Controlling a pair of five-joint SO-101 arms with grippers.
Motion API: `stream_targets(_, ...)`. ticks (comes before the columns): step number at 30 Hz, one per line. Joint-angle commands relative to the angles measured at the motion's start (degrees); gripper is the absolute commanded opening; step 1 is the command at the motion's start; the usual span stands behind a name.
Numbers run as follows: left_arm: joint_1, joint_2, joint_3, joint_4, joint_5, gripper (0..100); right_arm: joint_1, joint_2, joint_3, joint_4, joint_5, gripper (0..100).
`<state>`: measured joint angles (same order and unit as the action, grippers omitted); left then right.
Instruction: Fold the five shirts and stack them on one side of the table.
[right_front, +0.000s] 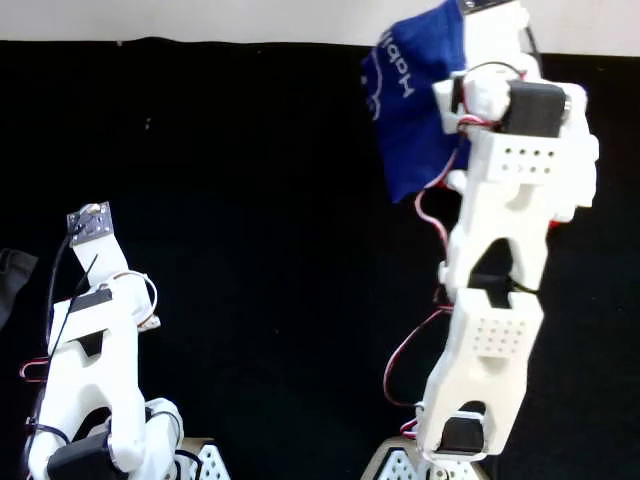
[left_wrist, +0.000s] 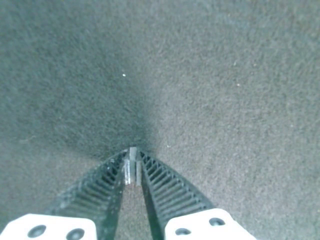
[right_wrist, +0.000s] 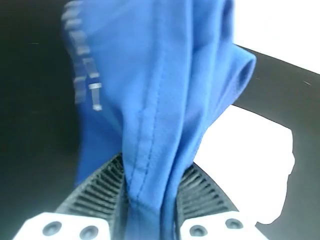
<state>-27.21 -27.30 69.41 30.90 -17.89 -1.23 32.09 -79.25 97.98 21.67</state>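
Note:
A blue shirt (right_front: 415, 95) with pale print hangs in the air near the table's far edge, bunched and held by my right gripper (right_wrist: 150, 200), which is shut on its fabric (right_wrist: 160, 100). The right arm (right_front: 500, 260) stands tall at the right side and covers part of the shirt. My left gripper (left_wrist: 132, 167) is shut with nothing between its fingers, tips resting low over the black tablecloth (left_wrist: 200, 75). The left arm (right_front: 95, 340) is folded back at the near left.
A dark piece of cloth (right_front: 12, 275) lies at the table's left edge. The black table surface (right_front: 260, 220) spreads between the two arms. A white strip (right_front: 200, 18) runs beyond the far edge.

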Motion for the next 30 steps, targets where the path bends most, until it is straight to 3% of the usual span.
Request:
stream_targets(1, 0.7, 0.5, -0.1, -1.1, -0.1, 1, 5.7, -1.5, 3.3, -4.2, 2.3, 0.5)
stream_targets(10, 0.7, 0.5, -0.1, -1.1, -0.1, 1, 17.0, 11.6, 16.2, -24.1, 8.4, 0.5)
stream_targets(23, 0.8, 0.5, -0.1, -1.1, -0.1, 1, 21.1, 16.0, 12.1, -25.2, 14.4, 1.3)
stream_targets(28, 0.8, 0.5, -0.1, -1.1, -0.1, 1, 22.7, 17.1, 12.1, -24.7, 14.1, 20.7)
stream_targets(30, 0.8, 0.5, -0.1, -1.1, -0.1, 1, 23.0, 16.2, 11.9, -24.7, 10.7, 26.5)
